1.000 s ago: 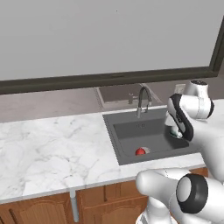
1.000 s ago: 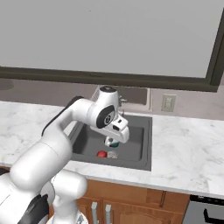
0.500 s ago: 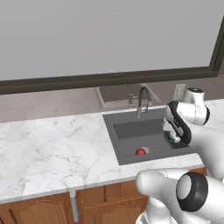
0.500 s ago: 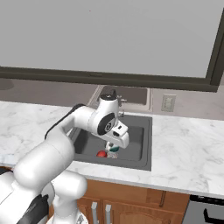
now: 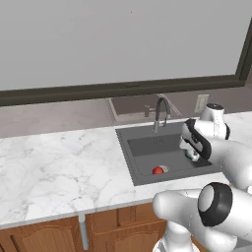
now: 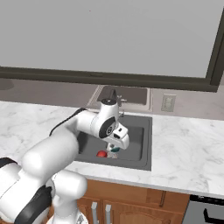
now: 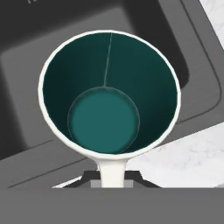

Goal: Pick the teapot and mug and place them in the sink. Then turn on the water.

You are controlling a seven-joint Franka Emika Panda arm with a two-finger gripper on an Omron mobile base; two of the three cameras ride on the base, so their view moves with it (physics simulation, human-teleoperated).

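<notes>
Gripper clamped on mug handle, held low inside sink, right side. Fingertips visible below mug in hand view. Teapot seen on basin floor, partly blocked by hand in right base view.

1. The teapot, silver-grey with a red patch, sits on the sink floor near the front wall.
2. The mug (teal inside, pale rim) hangs upright over the dark basin, clamped in the tool.
</notes>
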